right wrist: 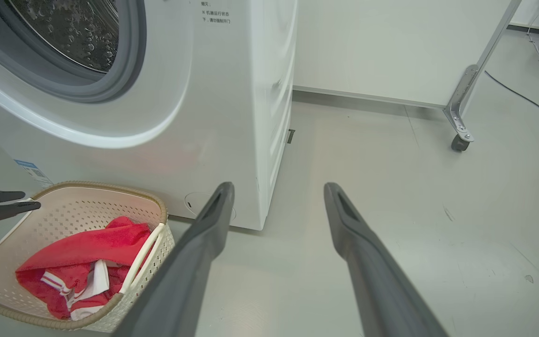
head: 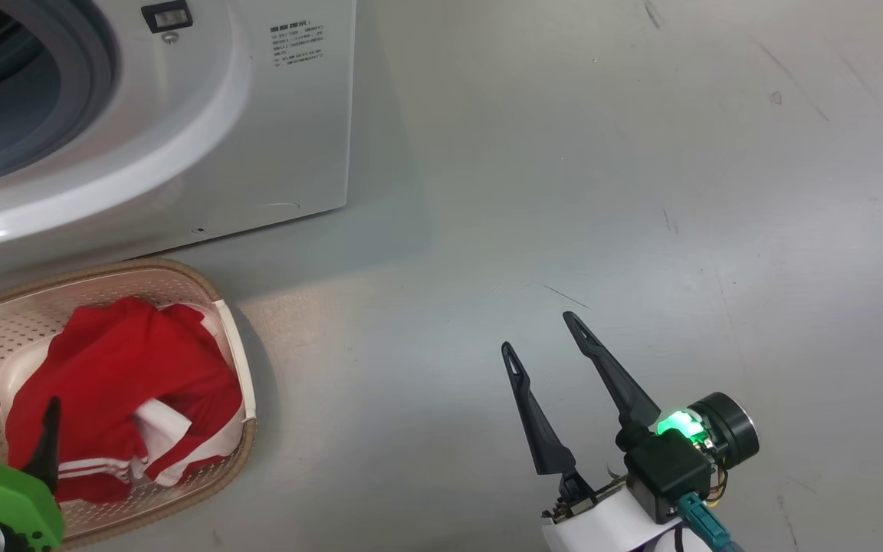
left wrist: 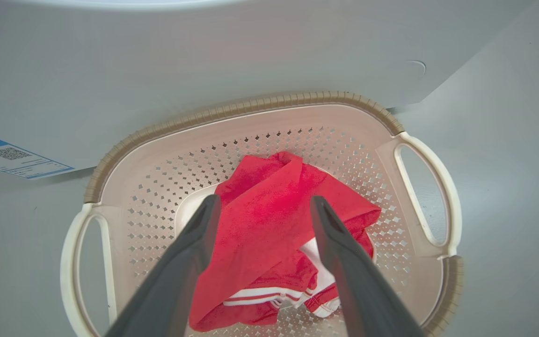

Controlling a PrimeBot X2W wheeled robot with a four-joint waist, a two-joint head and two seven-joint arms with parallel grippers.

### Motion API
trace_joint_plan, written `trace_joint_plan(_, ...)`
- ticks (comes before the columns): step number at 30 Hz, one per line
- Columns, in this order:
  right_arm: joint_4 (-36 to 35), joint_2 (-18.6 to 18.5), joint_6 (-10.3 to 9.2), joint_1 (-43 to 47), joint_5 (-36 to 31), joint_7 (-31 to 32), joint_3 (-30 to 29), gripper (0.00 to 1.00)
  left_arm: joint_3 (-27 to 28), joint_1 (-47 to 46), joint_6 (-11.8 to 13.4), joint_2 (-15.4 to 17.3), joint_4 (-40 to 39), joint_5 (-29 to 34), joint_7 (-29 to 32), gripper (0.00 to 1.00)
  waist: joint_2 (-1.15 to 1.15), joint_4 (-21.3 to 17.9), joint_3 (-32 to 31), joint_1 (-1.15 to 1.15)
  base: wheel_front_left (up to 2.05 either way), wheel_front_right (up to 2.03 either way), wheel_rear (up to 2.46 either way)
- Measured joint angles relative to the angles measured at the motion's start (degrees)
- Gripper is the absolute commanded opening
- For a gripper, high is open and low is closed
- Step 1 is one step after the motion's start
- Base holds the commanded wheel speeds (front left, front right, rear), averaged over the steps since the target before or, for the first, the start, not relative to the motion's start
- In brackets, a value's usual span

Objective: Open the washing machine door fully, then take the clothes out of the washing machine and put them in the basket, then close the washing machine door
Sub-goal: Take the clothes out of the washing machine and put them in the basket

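As 1 basket [head: 173, 267] holds clothes [head: 112, 368], 1 washer [head: 257, 138] adj.

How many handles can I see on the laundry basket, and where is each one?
2. In the left wrist view, one handle is at the left end of the basket and the second handle at the right end. The basket's near side is out of frame.

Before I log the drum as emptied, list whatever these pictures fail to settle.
Drum: right wrist view, cut by the top edge; head view, cut by the top-left corner. Leftovers inside cannot be ruled out.
Printed notice on the washing machine: head view, too small to read.
Blue label: left wrist view, cut by the left edge, print too small.
Basket, near corner: head view, behind the left end effector.
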Motion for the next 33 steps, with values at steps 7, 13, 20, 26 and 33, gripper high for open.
trace_joint_plan(7,0.63,0.01,0.00,-0.01,0.01,0.00,-0.21,1.00,-1.45,-1.08,0.00,0.01,1.02,-0.46,-0.49,1.00,0.00,0.48,-1.51,0.00,0.00,0.00,0.00)
trace_joint_plan(13,1.21,-0.01,0.00,-0.62,0.34,0.00,-1.25,1.00,-2.82,-2.44,0.00,-0.49,0.75,-0.51,-0.97,1.00,0.00,1.18,-3.61,0.00,0.00,0.00,0.00)
trace_joint_plan(20,2.16,-0.03,0.00,-1.16,1.23,0.00,-2.60,1.00,-4.02,-3.18,0.00,-0.55,-2.80,-0.31,-1.01,1.00,0.00,2.44,-6.87,0.00,0.00,0.00,0.00)
trace_joint_plan(26,3.05,-0.07,0.00,-1.51,2.19,0.00,-3.77,1.00,-3.39,-3.41,0.00,-0.70,-7.47,0.58,-1.01,1.00,0.00,3.69,-9.55,0.00,0.00,0.00,0.00)
trace_joint_plan(33,3.76,-0.09,0.00,-1.72,5.41,0.00,-5.04,1.00,-1.47,-3.16,0.00,-1.99,-12.76,2.03,-1.01,1.00,0.00,5.49,-13.93,0.00,0.00,0.00,0.00)
